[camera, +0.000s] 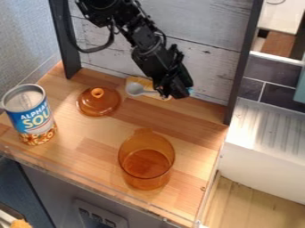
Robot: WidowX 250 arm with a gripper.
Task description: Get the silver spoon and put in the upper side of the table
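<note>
At the left of my table (83,147) stands a can (31,115), then an orange lid (98,102). The silver spoon (136,89) lies near the back wall (205,53); an orange jar (146,162) stands nearer the front. My tool (177,92) hangs by the spoon's handle (apart or together, I can't tell).

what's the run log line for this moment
gripper by handle of silver spoon, back of table | grasp: unclear | amber pot: uncovered, nearer front | amber lid: on table | can: upright, left in view
</note>
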